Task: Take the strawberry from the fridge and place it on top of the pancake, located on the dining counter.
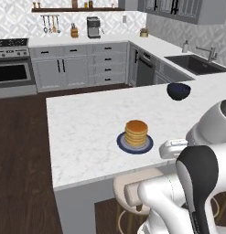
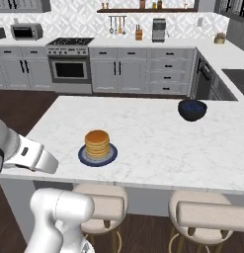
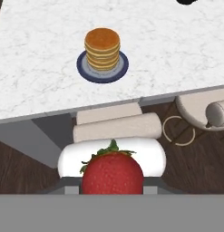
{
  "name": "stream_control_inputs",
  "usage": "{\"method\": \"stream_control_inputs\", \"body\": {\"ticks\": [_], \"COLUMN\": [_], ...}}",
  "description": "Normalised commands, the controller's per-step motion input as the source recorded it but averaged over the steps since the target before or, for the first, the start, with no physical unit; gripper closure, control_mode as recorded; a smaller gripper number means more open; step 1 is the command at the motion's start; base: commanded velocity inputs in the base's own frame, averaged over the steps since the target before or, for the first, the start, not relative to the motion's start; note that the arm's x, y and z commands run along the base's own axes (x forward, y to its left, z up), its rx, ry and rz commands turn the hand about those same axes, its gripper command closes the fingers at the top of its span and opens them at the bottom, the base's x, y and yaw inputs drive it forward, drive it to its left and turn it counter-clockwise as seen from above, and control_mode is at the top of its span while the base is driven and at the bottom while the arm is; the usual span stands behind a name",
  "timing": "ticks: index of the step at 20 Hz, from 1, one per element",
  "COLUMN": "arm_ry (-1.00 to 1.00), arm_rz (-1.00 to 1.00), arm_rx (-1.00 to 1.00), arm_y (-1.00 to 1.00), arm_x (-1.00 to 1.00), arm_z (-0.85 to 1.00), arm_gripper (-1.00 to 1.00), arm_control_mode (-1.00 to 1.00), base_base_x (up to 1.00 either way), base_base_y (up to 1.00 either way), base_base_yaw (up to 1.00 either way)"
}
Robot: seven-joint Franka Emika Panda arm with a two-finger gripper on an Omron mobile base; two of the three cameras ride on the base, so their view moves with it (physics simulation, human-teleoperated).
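Red strawberry point(image 3: 112, 173) is pinched in my pincer point(image 3: 112, 189), so fridge part's done. I'm short of the dining counter point(image 3: 41, 68); pancake point(image 3: 102, 48) stack sits bare on its plate, w/ placing left.

Hand point(image 3: 112, 183) closed around strawberry point(image 3: 112, 173)

Pancake point(image 1: 136, 132) on plate point(image 1: 121, 142) on dining counter point(image 1: 87, 132), bowl point(image 1: 178, 91) far right behind, stools point(image 2: 101, 205) before counter

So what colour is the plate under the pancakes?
Dark blue; the plate shows best in the hand view, under the golden-brown pancake stack.
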Motion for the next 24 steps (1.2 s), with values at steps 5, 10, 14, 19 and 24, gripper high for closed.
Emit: {"method": "stream_control_inputs", "body": {"ticks": [5, 10, 14, 19, 24], "arm_ry": [-0.01, -0.04, 0.1, 0.16, 0.09], "arm_rz": [0.01, 0.08, 0.01, 0.0, 0.0], "arm_rx": [0.0, 0.02, 0.04, 0.09, 0.0], "arm_y": [0.0, -0.03, -0.11, -0.02, -0.01], "arm_x": [0.33, 1.0, 1.0, 1.0, 1.0], "arm_z": [0.0, 0.0, 0.0, -0.04, -0.14], "arm_gripper": [1.0, 1.0, 1.0, 1.0, 1.0], "arm_control_mode": [-1.0, -1.0, -1.0, -1.0, -1.0], "base_base_x": [0.0, 0.0, 0.0, 0.0, 0.0], "base_base_y": [0.0, 0.0, 0.0, 0.0, 0.0], "base_base_yaw": [0.0, 0.0, 0.0, 0.0, 0.0]}}
